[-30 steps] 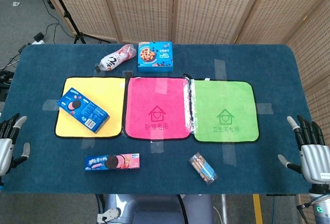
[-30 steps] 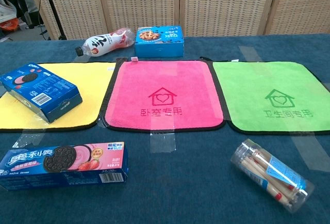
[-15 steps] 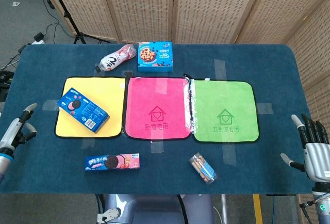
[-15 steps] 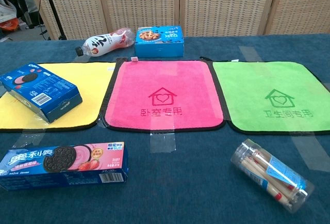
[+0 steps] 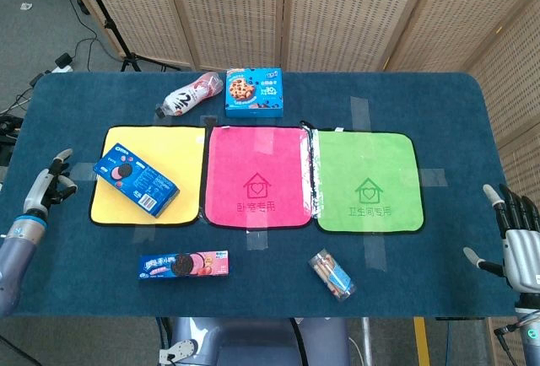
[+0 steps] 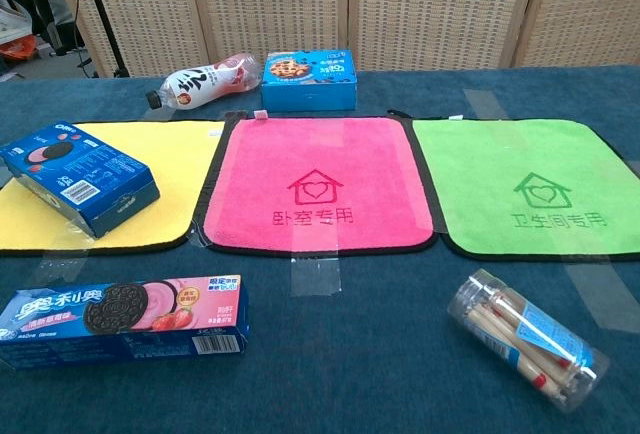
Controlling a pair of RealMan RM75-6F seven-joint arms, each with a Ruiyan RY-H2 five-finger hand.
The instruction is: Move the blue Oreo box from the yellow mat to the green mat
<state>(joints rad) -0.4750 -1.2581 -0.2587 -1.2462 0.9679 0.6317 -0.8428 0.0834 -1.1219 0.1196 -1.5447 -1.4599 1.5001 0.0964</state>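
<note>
The blue Oreo box (image 5: 135,180) (image 6: 78,176) lies slanted on the yellow mat (image 5: 181,151) (image 6: 185,169) at the table's left. The green mat (image 5: 367,182) (image 6: 530,184) lies at the right with nothing on it. My left hand (image 5: 49,189) hovers just left of the yellow mat, a short way from the box, fingers apart and holding nothing. At the table's right edge my right hand (image 5: 519,239) is open, fingers spread and pointing up. Neither hand shows in the chest view.
A pink mat (image 5: 257,176) lies between the two others. A long strawberry Oreo pack (image 5: 184,265) and a clear stick-biscuit tube (image 5: 332,275) lie near the front edge. A bottle (image 5: 187,96) and a blue cookie box (image 5: 253,90) sit at the back.
My left hand has come down a little and moved to the right, from the table's left edge toward the yellow mat and the Oreo box. The right hand has drifted slightly right.
</note>
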